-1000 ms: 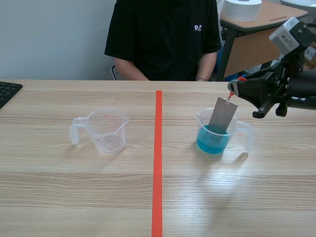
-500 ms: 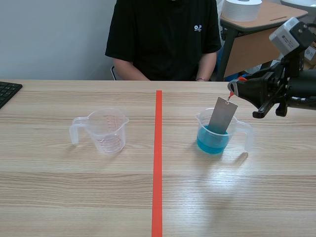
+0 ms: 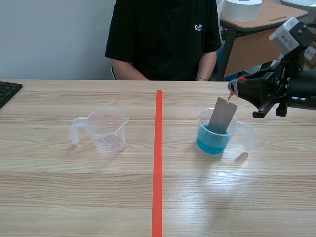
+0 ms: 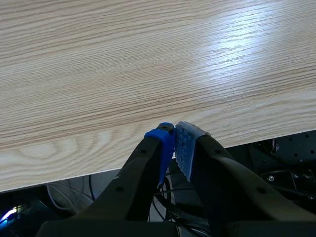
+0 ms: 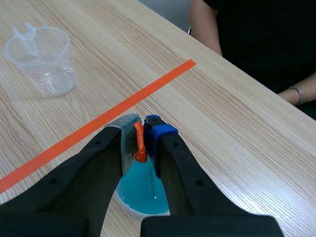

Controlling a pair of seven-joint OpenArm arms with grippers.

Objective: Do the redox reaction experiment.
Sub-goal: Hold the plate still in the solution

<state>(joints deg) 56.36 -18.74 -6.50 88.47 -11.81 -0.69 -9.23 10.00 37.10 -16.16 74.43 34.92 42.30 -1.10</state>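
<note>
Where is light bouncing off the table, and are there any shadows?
Scene view: a pale sheen lies on the table nearer the camera than the cup of blue liquid, with a faint shadow by its handle. Left wrist view: a bright streak of glare crosses the wood ahead of the left pincer. Right wrist view: a pale glare on the table at the lower right; the right pincer looks dark around the red tab it grips.

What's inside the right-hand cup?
Blue liquid fills the lower part of the cup. A grey strip hangs into it from a red tab pinched by the right gripper. The liquid hides the strip's lower end.
</note>
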